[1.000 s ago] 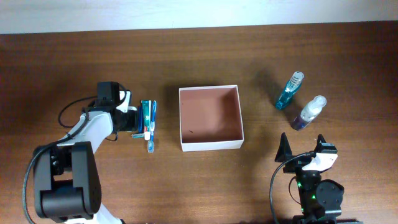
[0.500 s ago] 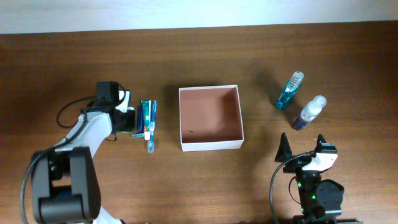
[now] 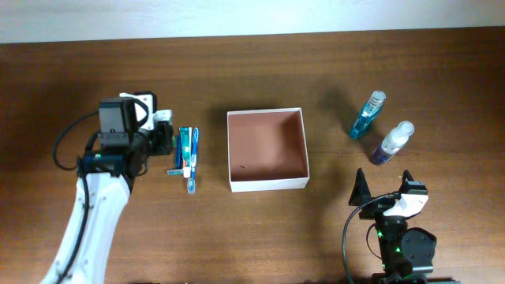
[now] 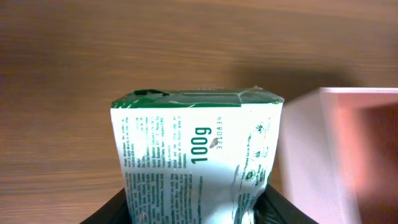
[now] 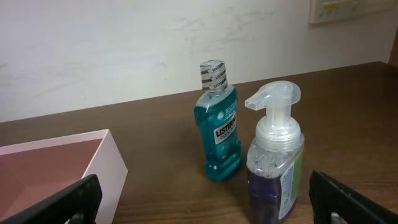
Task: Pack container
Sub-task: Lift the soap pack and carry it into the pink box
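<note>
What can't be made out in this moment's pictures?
Left wrist view: the green packet runs off the bottom edge, so the grip on it is cut off.
Overhead view: the packet cannot be picked out under the left gripper.
Overhead view: a dark speck inside the container is too small to identify.
Right wrist view: the pump bottle has its base cut off by the bottom edge.

Overhead straight down over the table (image 3: pixel 252 63); wrist views low and close, container (image 3: pixel 268 184) wall common to all.

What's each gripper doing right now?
Left gripper: closed on the green packet.
Right gripper: open, holding nothing.
</note>
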Motion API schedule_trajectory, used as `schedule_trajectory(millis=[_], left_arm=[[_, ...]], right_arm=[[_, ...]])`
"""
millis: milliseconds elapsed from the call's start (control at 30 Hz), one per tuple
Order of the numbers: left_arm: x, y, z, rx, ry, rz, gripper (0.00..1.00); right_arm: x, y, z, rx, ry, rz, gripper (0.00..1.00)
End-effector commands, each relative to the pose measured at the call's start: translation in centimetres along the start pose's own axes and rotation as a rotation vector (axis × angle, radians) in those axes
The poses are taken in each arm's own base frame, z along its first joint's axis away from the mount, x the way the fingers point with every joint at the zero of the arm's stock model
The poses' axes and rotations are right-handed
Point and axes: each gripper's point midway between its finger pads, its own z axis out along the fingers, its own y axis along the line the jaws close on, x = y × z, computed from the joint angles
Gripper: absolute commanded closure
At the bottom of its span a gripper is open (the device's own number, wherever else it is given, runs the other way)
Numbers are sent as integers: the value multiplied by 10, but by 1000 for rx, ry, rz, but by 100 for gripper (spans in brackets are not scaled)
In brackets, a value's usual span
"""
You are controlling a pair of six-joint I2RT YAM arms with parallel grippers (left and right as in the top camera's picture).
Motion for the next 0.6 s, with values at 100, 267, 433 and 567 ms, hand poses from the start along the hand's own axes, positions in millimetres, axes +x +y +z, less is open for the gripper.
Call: schedule_trajectory(millis=[100,267,433,567], left_arm=[[-30,-87,-51,207,-74,25,72],[-33,-138,-68,230,-91,31,77],[-20,-163,-66,206,-82,36,77],[-8,-180,-54,184,-62,65,77]], right_arm=[[2,-3,0,10,4,7,2],[2,-3,0,10,4,8,2],[2,-3,0,10,4,7,2],[2,-3,0,10,4,7,2]])
